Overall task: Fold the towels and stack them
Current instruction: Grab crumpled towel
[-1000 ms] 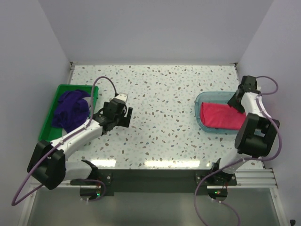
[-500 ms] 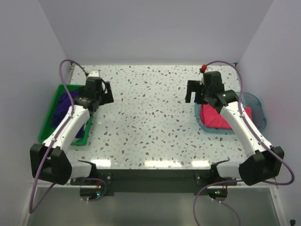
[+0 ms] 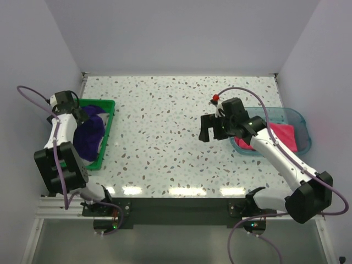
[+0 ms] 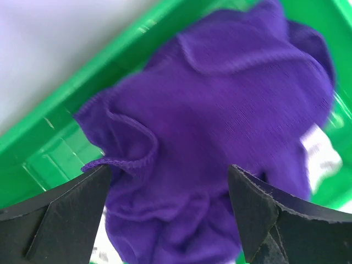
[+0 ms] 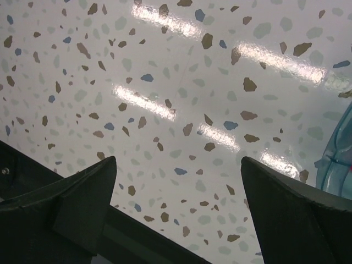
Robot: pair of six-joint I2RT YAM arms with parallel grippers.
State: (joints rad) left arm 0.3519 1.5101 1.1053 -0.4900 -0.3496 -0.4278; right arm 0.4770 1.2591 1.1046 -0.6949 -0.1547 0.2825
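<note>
1. Nearest, at 6 o'clock, my two arms are bolted to the near edge of the speckled table, the left base toward 7 o'clock and the right toward 5.
2. My right claw hangs over bare tabletop, a little toward 3 o'clock from the table's middle. Its fingers are spread wide with nothing between them. From the right wrist, that claw frames mostly the speckled table and its dark near edge.
3. Just at 3 o'clock of that claw sits the teal tray. Its rim peeks in at the right edge of the right wrist view. The hot pink towel lies flat inside the tray, partly hidden by my right forearm.
4. Across the table at 9 o'clock stands the green bin, well apart from the tray. The dark purple towel lies crumpled in a heap inside it.
5. Farther back, my left claw hangs over the bin's far end, toward 10 o'clock of the table.
6. From the left wrist, that claw is spread wide and pinches nothing. The purple towel bunches up in the gap below the fingertips. I cannot tell whether the left finger touches the curled hem beside it.
7. The green bin wall runs behind the cloth toward 10 o'clock in that view. A pale patch shows past the cloth at 4 o'clock, and I cannot tell what it is.
</note>
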